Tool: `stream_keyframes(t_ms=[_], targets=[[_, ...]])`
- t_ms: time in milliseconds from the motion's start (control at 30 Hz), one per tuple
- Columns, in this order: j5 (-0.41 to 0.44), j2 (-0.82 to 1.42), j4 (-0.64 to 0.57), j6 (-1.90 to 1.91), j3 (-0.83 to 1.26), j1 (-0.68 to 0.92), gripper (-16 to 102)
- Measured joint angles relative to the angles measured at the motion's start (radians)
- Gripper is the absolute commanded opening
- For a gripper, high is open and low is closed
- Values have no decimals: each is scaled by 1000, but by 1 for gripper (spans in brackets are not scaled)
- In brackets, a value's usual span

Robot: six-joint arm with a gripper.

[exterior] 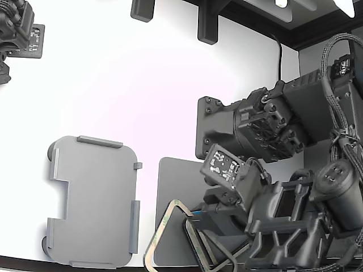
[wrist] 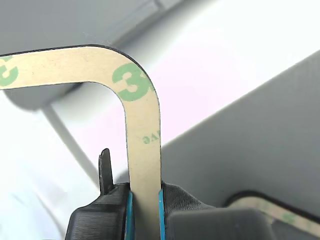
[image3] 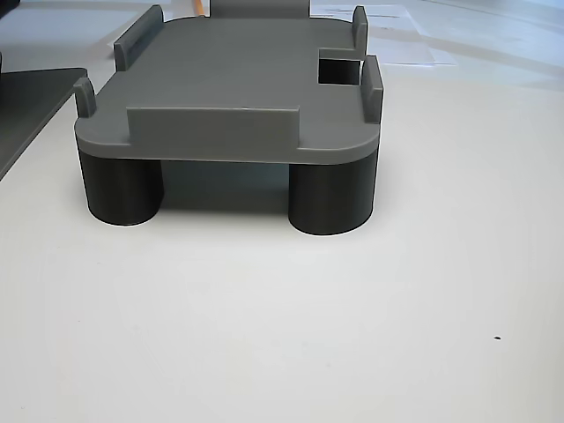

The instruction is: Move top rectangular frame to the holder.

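My gripper point(exterior: 198, 218) is shut on one side of the top rectangular frame point(exterior: 161, 226). It holds this tan, green-patched frame tilted above the dark grey mat point(exterior: 170, 187). In the wrist view the frame's strip point(wrist: 142, 125) runs up from between my blue-padded fingers, and my gripper point(wrist: 145, 200) clamps it. A like frame point(wrist: 272, 212) lies on the mat below and shows in the exterior view point(exterior: 195, 249) too. The holder point(exterior: 93, 204), a light grey tray with edge tabs, stands bare at the exterior view's lower left, apart from the frame. The other view shows it on round feet point(image3: 229, 88).
A second arm point(exterior: 17, 31) sits still at the exterior view's upper left. Dark brackets point(exterior: 207, 25) hang at the top. The table's front edge point(exterior: 22, 263) runs just below the holder. The mat's corner point(image3: 26, 106) shows beside the holder in the other view.
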Motion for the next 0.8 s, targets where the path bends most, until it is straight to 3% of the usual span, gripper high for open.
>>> stream_keyframes(t_ms=[267, 433, 800], targets=[[21, -144, 0, 403, -60, -127, -11], [-14, -264, 0, 580, -141, -216, -11], [-8, -414, 0, 627, -272, -268, -11]])
